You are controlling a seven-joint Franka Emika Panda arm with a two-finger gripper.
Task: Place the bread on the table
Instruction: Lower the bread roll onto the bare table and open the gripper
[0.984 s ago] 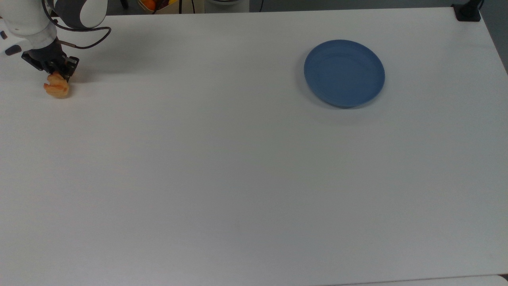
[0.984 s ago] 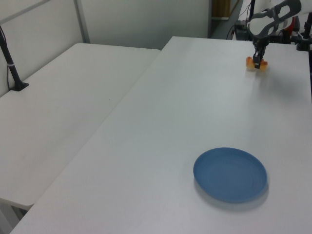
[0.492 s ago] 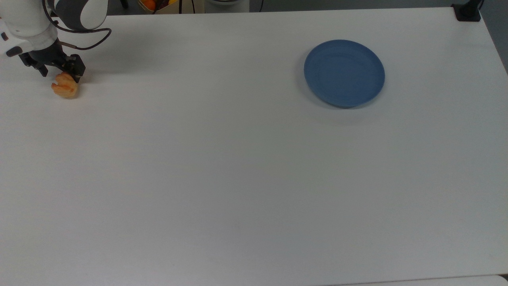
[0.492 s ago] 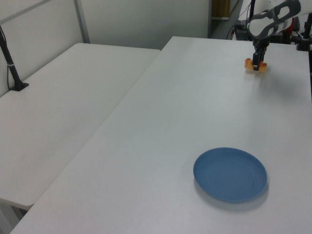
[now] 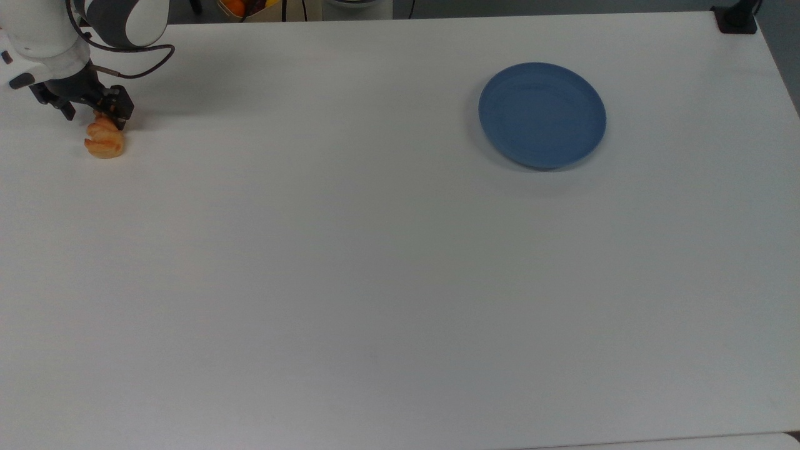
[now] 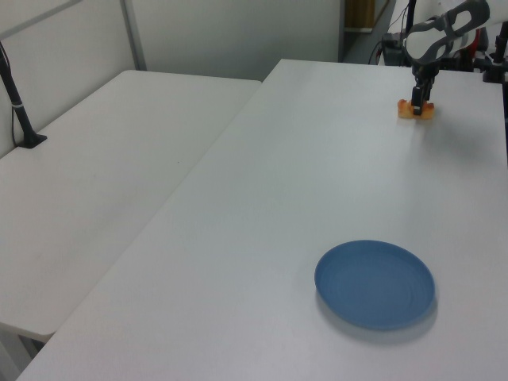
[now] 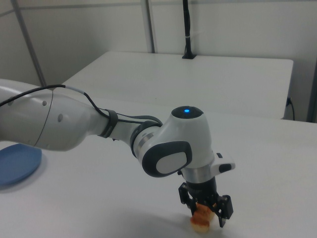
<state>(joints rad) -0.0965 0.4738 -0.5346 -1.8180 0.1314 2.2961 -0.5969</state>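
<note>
Top view: the bread (image 5: pixel 105 141) lies on the white table (image 5: pixel 375 281) at the top view's far left, well apart from the blue plate (image 5: pixel 542 115) on the top view's right. The gripper (image 5: pixel 89 111) sits just above the loaf's far end, fingers spread to either side of it. Plate is bare.

Left view: the bread (image 6: pixel 416 110) shows as a small orange lump at the far right of the table (image 6: pixel 302 198), with the gripper (image 6: pixel 418 100) directly over it and the arm reaching in from beyond the far edge. The blue plate (image 6: pixel 375 283) is near the camera, far from the loaf.

Right view: the gripper (image 7: pixel 205 210) hangs over the bread (image 7: pixel 201 220), black fingers (image 7: pixel 221 212) apart on both sides; the loaf appears to rest on the table (image 7: pixel 99 208). Edge of the blue plate (image 7: pixel 17 164) at the right view's left.

Judgement: placing looks done, bread down and released. Left: lift the arm clear without nudging the loaf.
</note>
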